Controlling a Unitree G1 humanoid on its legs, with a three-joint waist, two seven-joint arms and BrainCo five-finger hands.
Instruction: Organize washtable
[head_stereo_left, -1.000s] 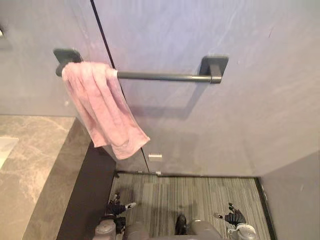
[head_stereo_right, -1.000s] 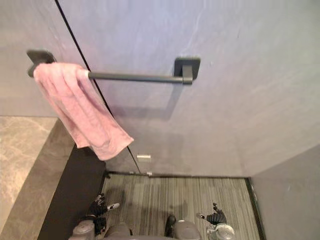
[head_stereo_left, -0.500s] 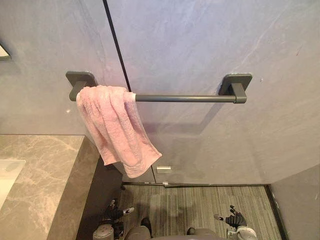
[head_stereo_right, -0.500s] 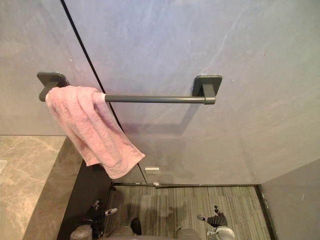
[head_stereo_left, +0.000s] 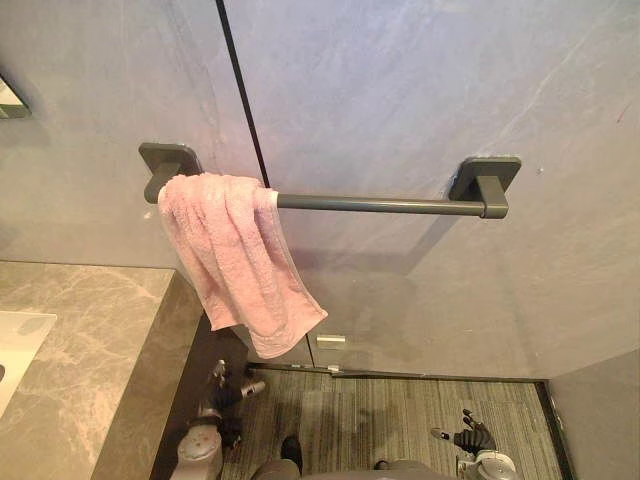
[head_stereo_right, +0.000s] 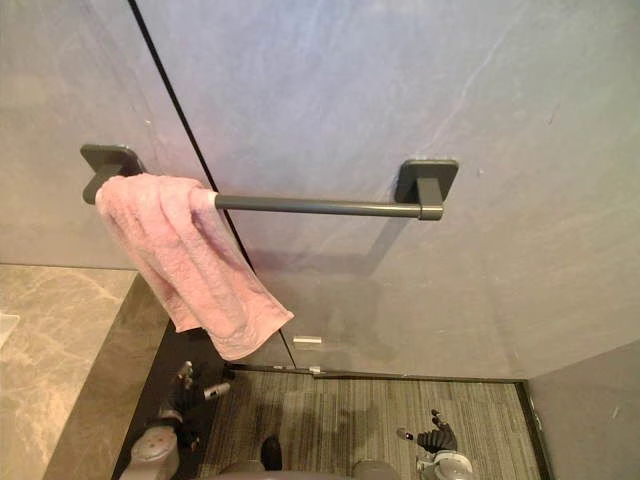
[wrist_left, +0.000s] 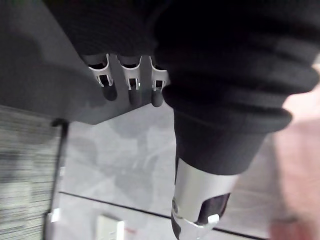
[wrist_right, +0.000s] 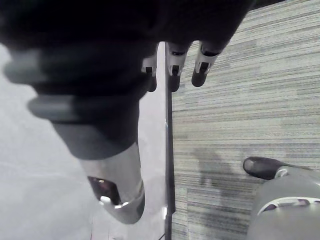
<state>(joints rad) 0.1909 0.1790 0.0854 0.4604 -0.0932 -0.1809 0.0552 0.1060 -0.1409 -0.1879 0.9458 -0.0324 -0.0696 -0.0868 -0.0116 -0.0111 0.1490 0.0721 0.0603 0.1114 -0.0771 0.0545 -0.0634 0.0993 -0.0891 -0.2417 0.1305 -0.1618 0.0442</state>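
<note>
Grey wall (head_stereo_left: 400, 90): dark metal towel bar (head_stereo_left: 375, 204), pink towel (head_stereo_left: 235, 255) draped over left end. Left hand (head_stereo_left: 225, 392), right hand (head_stereo_left: 468, 438) hang low, fingers spread, empty.

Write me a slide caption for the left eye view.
Pink towel draped over left end of rail, beside marble counter; left hand and right hand low, empty.
</note>
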